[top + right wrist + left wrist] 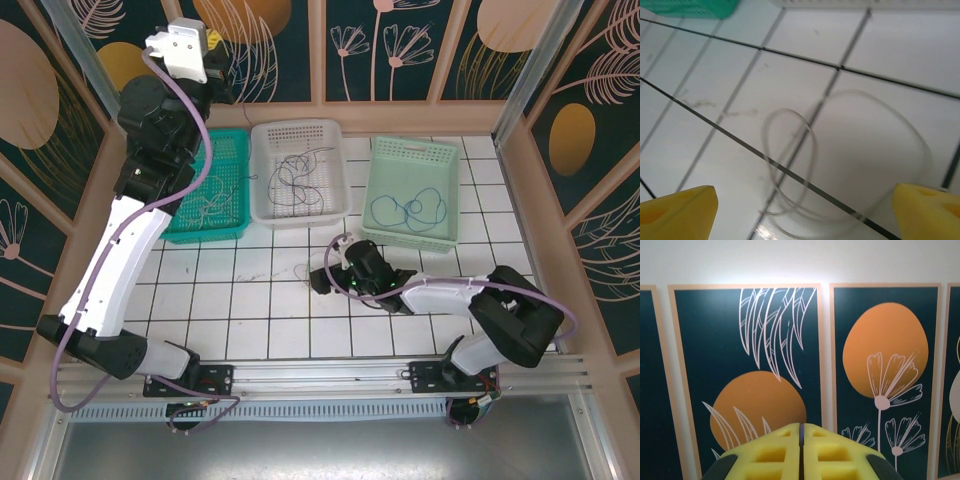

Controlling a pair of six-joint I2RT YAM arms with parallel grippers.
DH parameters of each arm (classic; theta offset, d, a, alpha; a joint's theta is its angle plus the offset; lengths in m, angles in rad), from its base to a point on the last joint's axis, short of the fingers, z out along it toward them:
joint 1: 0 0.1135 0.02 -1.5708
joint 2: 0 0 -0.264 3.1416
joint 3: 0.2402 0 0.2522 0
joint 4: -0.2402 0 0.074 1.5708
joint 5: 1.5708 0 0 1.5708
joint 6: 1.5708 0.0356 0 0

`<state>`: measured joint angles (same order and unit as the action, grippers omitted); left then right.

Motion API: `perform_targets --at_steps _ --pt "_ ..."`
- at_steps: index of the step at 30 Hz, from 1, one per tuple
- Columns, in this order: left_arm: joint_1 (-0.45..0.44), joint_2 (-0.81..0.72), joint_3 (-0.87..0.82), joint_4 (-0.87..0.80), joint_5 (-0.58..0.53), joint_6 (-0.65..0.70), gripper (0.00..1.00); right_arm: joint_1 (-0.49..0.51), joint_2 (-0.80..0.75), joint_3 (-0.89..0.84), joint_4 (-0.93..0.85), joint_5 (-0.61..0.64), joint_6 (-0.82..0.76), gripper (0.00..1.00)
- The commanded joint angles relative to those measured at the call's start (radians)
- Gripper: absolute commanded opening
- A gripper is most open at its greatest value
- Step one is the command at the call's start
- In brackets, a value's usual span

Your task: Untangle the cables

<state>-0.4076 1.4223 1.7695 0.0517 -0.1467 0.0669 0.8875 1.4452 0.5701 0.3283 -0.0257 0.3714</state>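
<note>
Pale cable (812,145): loose loops on the tabletop (250,310), between the wide-open right jaws, ungripped.
Dark cables (297,180): tangled in the white basket (296,126) at 12 o'clock; apparently pending.
Blue cable (415,208): alone in the green basket (415,147) at 2 o'clock; apparently done.
Left jaws: closed on a thin cable, raised at 10 o'clock.

We see a pale cable (767,150) looped on the bench (890,50), dark cables (296,180) tangled in the white basket (262,175).

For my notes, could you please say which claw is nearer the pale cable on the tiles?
Right. The right claw hangs open just above the pale cable; the left claw points at the wall.
</note>
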Motion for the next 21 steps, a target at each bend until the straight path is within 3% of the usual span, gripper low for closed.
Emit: perform_targets --at_steps 1,8,14,17,21 --pt "0.003 -0.013 0.006 0.051 0.020 -0.012 0.07 0.019 -0.098 0.076 -0.049 0.074 -0.054 0.93" --pt "0.003 -0.019 0.009 0.050 0.043 -0.025 0.07 0.012 -0.126 0.175 0.033 0.162 -0.072 0.99" --pt "0.003 -0.026 0.007 0.057 0.066 -0.047 0.07 -0.014 0.203 0.456 0.185 0.130 -0.140 0.99" --pt "0.003 -0.030 0.008 0.057 0.085 -0.065 0.07 -0.056 0.375 0.596 0.276 0.022 -0.101 0.99" --pt "0.003 -0.035 0.010 0.057 0.091 -0.072 0.07 -0.056 0.520 0.716 0.372 0.003 -0.125 0.99"
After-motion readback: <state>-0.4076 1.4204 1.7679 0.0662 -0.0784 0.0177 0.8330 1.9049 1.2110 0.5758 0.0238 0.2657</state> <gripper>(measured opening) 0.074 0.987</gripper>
